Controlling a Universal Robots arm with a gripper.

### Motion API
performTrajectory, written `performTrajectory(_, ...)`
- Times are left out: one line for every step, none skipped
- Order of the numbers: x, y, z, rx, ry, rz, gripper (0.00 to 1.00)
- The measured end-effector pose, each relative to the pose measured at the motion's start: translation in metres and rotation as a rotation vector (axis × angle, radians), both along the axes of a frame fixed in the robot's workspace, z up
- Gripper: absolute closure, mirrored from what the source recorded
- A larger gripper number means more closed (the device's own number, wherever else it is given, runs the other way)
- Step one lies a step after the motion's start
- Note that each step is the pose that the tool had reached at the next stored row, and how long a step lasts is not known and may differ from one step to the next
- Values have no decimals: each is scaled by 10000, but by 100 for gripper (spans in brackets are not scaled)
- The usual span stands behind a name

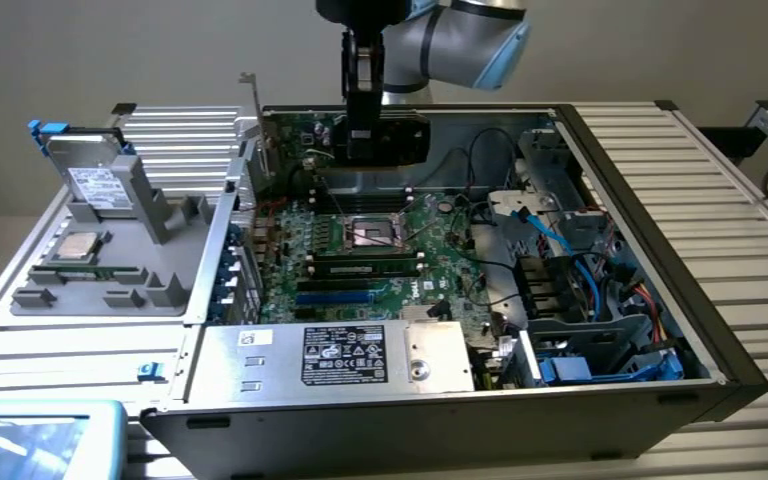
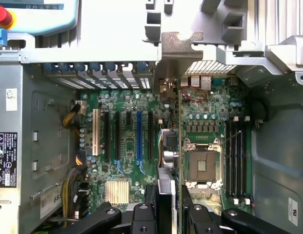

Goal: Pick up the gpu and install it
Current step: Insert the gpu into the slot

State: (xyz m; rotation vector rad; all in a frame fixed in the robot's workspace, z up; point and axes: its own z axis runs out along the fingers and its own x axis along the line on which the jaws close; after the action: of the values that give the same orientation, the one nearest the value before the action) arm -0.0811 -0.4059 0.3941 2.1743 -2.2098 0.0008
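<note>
Fingers clamped on gpu over motherboard; slight tilt or offset could jam card, scraping nearby parts.

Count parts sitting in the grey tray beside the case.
3: silver white-labelled hard drive standing at the back, square silver processor chip lying midway, long thin memory stick just in front of it. More may be hidden.

I am seeing the gpu showing a matt black face, its bracket gleaming as bare metal; the motherboard is shining glossy green; the power supply is looking like dull silver sheet metal under a paper label; the tray is reading as matt grey plastic; the bench is glinting as ribbed aluminium.
</note>
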Motion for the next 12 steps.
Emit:
performTrajectory(-6, -8, -18, 0, 0, 1, 71)
performTrajectory(-14, -14, -37, 0, 1, 0, 71)
performTrajectory(-21, -22, -55, 0, 3, 1, 71)
performTrajectory(-30, -30, -73, -1, 5, 1, 71)
performTrajectory(-39, -37, -91, 1, 9, 1, 71)
performTrajectory(-50, -41, -106, 0, 14, 1, 71)
performTrajectory(-59, -46, -119, 0, 19, 1, 71)
performTrajectory(-66, -51, -133, 0, 25, 1, 71)
performTrajectory(-74, -54, -148, -2, 27, 2, 71)
performTrajectory(-80, -55, -164, -5, 27, 1, 71)
performTrajectory(-85, -59, -182, -7, 27, 2, 71)
performTrajectory(-89, -61, -201, -9, 27, 1, 71)
